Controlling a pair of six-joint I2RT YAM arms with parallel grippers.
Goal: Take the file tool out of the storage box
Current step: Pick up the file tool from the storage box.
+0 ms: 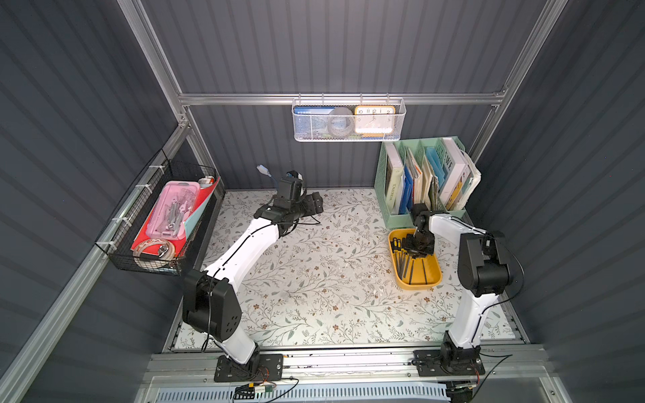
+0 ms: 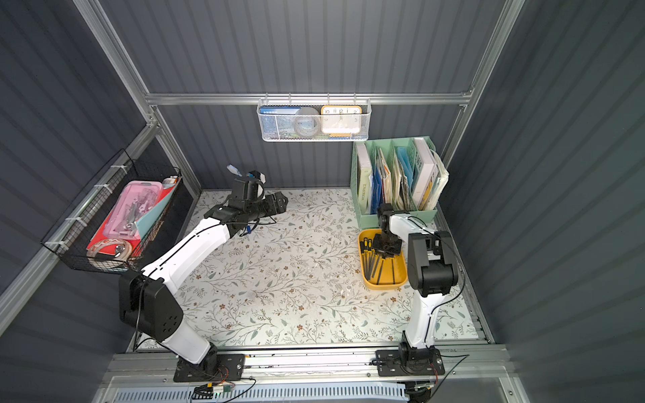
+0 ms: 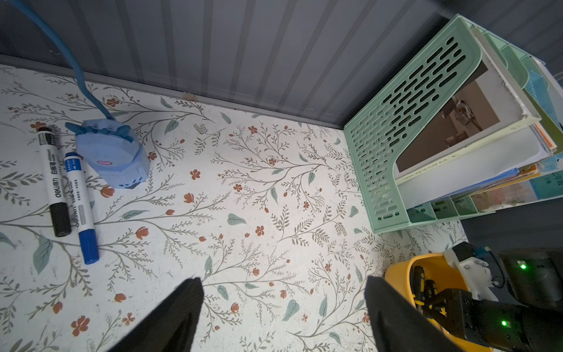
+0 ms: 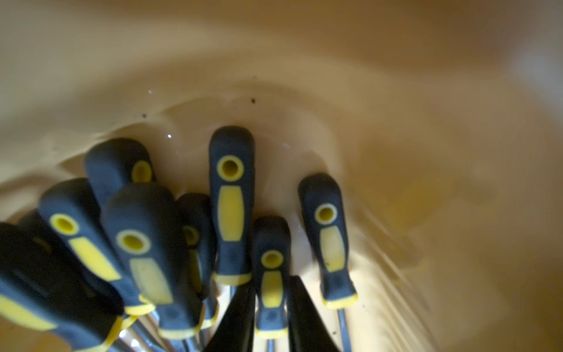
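Right hand (image 4: 272, 283) looks clamped on 1 file tool (image 4: 271, 243) (blurry view); lift straight up, clear of neighbouring handles (image 4: 231, 198) and storage box (image 1: 419, 285) wall.

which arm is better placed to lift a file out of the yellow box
Right: the right gripper is inside the storage box, fingers pinching one file handle. The left gripper hangs open over the table.
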